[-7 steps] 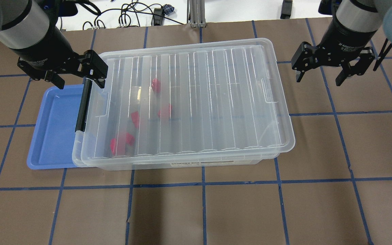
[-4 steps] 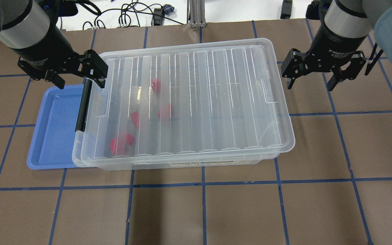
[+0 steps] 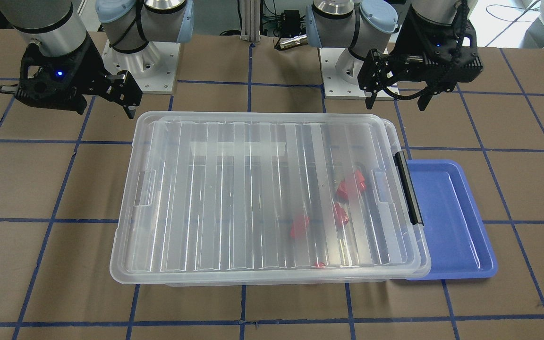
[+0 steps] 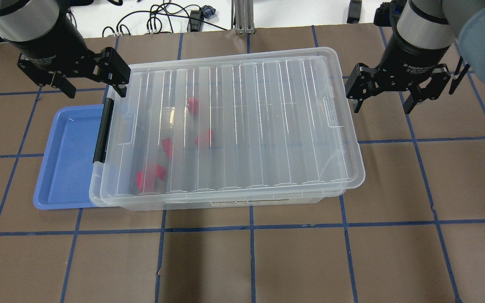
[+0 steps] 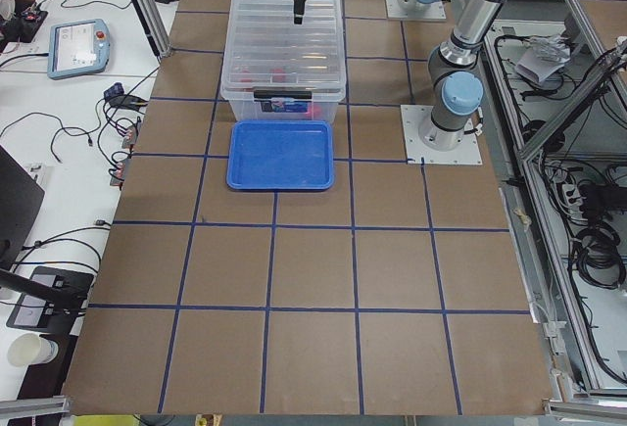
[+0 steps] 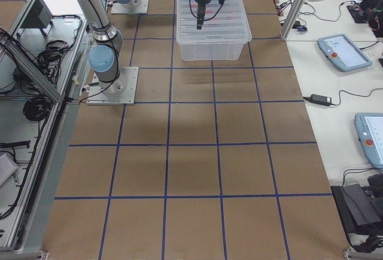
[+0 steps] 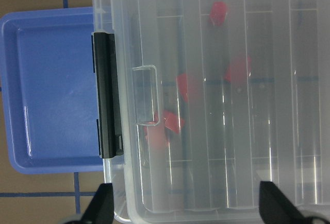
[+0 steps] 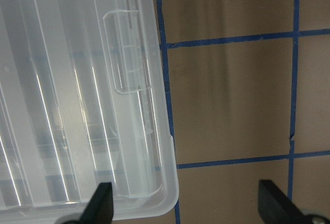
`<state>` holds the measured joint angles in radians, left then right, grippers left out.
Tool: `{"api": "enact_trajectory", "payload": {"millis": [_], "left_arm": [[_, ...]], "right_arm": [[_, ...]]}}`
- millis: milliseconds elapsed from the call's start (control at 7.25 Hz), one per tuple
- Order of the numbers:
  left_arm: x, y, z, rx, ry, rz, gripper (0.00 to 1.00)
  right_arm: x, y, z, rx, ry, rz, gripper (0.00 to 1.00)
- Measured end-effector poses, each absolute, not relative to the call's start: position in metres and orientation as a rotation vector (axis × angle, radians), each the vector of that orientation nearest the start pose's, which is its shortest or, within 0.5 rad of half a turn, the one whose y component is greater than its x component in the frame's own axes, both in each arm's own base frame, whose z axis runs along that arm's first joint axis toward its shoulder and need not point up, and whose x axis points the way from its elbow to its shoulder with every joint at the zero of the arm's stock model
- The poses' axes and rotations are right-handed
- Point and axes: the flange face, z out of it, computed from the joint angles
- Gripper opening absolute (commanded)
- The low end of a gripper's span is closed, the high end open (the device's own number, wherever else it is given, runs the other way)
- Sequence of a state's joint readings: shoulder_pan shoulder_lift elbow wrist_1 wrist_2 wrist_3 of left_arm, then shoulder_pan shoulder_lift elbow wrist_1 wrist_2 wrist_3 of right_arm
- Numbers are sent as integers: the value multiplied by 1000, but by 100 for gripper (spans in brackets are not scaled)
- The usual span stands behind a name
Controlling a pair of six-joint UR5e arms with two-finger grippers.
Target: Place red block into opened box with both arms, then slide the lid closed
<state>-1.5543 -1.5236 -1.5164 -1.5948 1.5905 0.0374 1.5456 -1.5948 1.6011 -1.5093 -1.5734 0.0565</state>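
Well, seen from overhead, my left gripper [image 4: 96, 90] hangs with its fingers spread wide and nothing between them, above the far corner of the box [image 4: 183, 204] at its latch end. My right gripper [image 4: 381, 107] is just as wide apart and empty, just past the box's opposite short end, over the table [image 4: 310, 261]. The lid [image 4: 259, 126] lies flat across the box, a touch skewed. It overhangs the end away from the black latch bar [image 4: 102, 130] and leaves a sliver of rim bare beside that bar. The red blocks [image 4: 203, 137] sit inside the box under the lid, gathered toward the latch end. There are four or perhaps five, as the ribs smear them. A blue tray [image 4: 67, 155] lies against the box's latch end. From the front, both pairs of fingers are clear of the box on its robot side, touching nothing. The two side views are too distant to add more than dark fingers above the box. My left wrist camera looks down on the latch end, my two fingertips wide apart at the bottom edge. My right wrist camera shows the lid's recessed corner with bare table beside the box.
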Motion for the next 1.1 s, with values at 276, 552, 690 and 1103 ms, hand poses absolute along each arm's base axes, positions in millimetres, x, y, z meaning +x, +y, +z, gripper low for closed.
{"api": "enact_trajectory", "payload": {"millis": [276, 552, 690, 1103], "left_arm": [[-126, -481, 529, 49, 3119, -98, 100], [-125, -483, 503, 53, 3122, -30, 100], [-125, -484, 494, 44, 3122, -5, 100], [-138, -475, 498, 42, 3094, -10, 100]], "right_arm": [[121, -478, 480, 131, 3140, 100, 100], [122, -480, 479, 133, 3137, 100, 100], [122, -480, 478, 134, 3137, 103, 100], [121, -478, 487, 135, 3140, 68, 100]]}}
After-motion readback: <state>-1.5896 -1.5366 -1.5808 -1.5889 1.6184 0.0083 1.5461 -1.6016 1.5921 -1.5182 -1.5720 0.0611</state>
